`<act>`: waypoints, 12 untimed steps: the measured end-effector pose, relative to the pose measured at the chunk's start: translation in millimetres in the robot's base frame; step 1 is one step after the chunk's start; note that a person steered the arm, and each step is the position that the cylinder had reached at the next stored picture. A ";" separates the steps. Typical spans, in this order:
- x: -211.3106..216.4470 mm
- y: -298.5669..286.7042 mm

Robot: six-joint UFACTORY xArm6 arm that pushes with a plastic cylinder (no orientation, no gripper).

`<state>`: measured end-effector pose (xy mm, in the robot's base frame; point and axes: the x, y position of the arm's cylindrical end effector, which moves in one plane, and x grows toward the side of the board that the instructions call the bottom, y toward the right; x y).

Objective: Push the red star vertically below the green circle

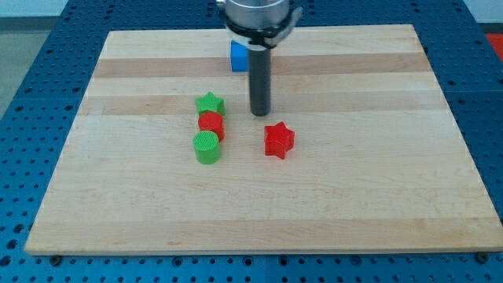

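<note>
Camera view shows my tip (260,112), a plain rod tool holding nothing, with the red star (279,141) just below-right and the green circle (207,147) lower-left on the desk (354,196). Light, rigid, probably slides easily; push its right side.

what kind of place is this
Probably a robotics lab bench: a wooden board sits on a blue perforated table, a dark rod ends in my tip just above the red star, and small blocks like the green circle lie about.
</note>
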<state>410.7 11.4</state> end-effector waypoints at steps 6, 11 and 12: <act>98.3 53.9; 126.3 -23.4; 126.3 -45.3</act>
<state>536.9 -33.9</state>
